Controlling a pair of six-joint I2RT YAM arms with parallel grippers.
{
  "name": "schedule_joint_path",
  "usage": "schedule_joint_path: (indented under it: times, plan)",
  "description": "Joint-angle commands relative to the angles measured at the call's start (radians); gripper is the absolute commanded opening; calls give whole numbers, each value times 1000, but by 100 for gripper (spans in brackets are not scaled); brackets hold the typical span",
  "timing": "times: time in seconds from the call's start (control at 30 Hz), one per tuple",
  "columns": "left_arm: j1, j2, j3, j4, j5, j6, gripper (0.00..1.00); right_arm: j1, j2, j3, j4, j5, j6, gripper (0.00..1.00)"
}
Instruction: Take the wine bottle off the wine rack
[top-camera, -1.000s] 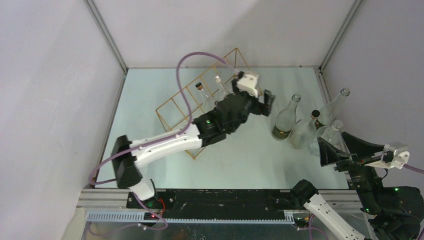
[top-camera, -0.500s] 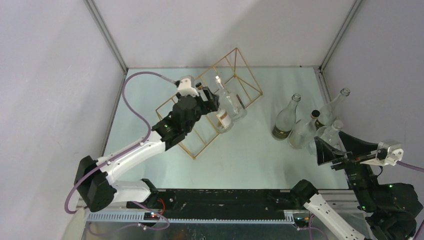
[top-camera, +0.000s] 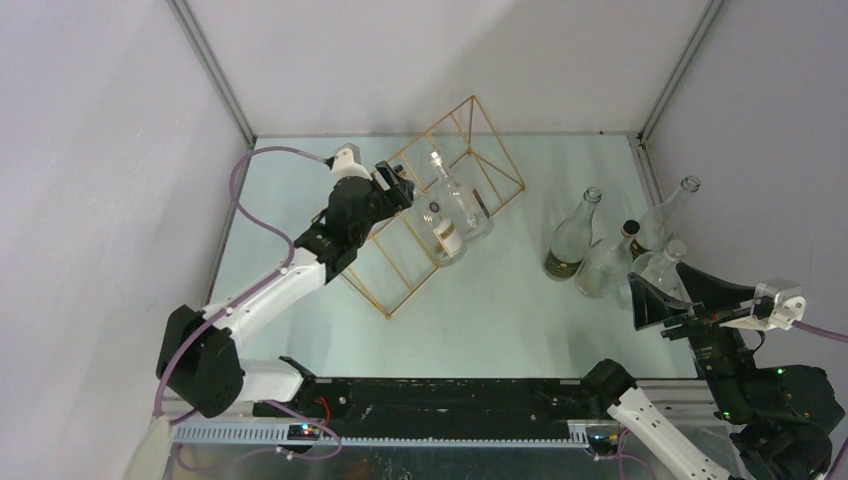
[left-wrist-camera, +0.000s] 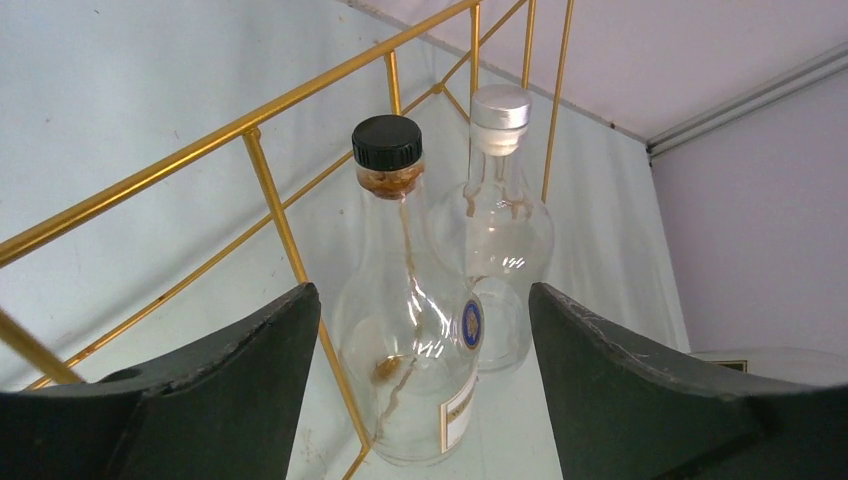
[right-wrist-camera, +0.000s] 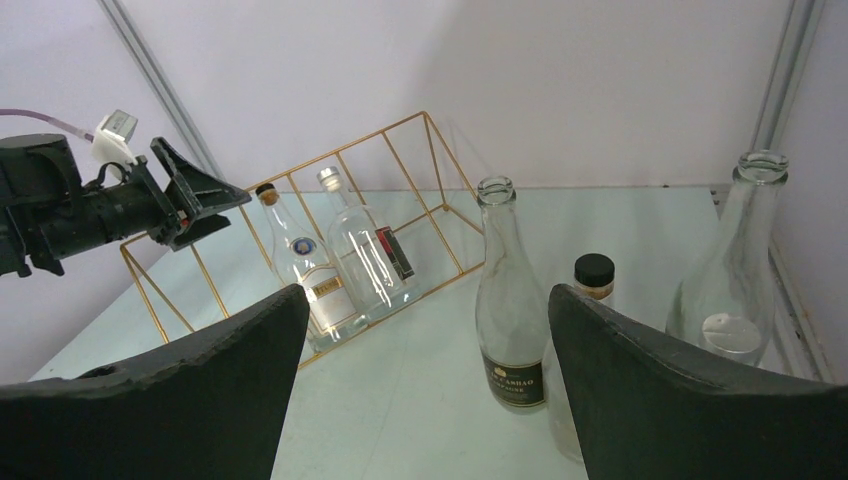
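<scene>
bench (top-camera: 520, 320): pale green top, grey walls on three sides, metal rail along the near edge
wine rack (top-camera: 400, 250): thin gold wire wedge with rectangular cells, on the bench at about 12 o'clock of its centre in the top view, running from 8 o'clock to 2 o'clock
left arm (top-camera: 270, 295): white and black, reaches from its base at 7 o'clock up to the rack's 10 o'clock end
right arm (top-camera: 760, 390): folded at the 5 o'clock corner, well apart from the rack
standing bottles (top-camera: 572, 240): four clear upright ones grouped at 3 o'clock, one with a black cap, one with a pale cap, the other two uncapped, none in the rack
black-capped wine bottle (left-wrist-camera: 405, 340): clear, lying tilted in a rack cell, neck toward 11 o'clock, base toward 5 o'clock, small round blue badge and pale label low on the body
silver-capped wine bottle (left-wrist-camera: 495, 230): clear, just beside the black-capped one in the next cell, same tilt, on its 2 o'clock side in the top view
left end effector (left-wrist-camera: 420, 300): wide open, holding nothing; in the wrist view its fingers frame the black-capped bottle, which lies ahead of it, no contact visible; a gold rack wire crosses between the fingers
right end effector (right-wrist-camera: 428, 290): wide open, nothing between the fingers, near the standing bottles, pointing toward 11 o'clock
</scene>
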Motion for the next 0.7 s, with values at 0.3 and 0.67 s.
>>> schedule_joint_path:
  times: [0.3,0.67]
  plan:
    - [23,152,146,34,45,11,69,1,4,-2,5,26,9,92]
    - [24,242,207,-13,-15,-8,62,1,-6,-2,12,31,3,92]
